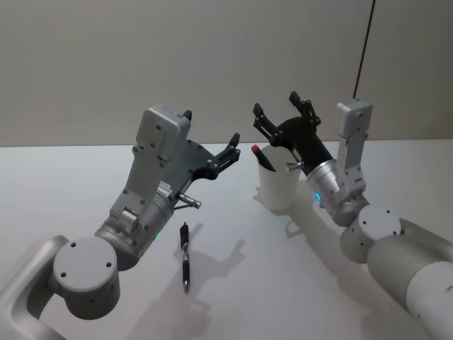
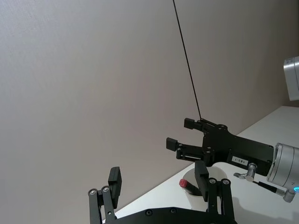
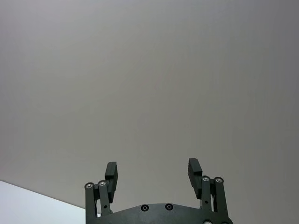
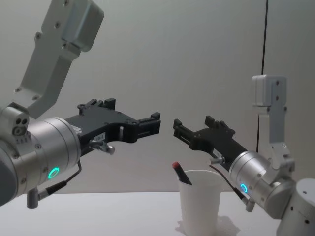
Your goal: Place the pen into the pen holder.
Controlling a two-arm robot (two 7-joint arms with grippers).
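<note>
Head view: pen (image 1: 185, 256) on table (image 1: 71, 180), apart from spread left pincer (image 1: 210, 127); right pincer (image 1: 276, 103) spread.

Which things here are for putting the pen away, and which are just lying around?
For the job: the pen lying on the table; the pen holder; the left gripper and right gripper, fingers open, empty.
Just there: the red-capped pen standing in the holder; the black cord hanging behind.

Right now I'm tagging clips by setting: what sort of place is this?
Probably a lab test bench: a plain white table, a blank grey wall, with a pen holder and a pen set out.
</note>
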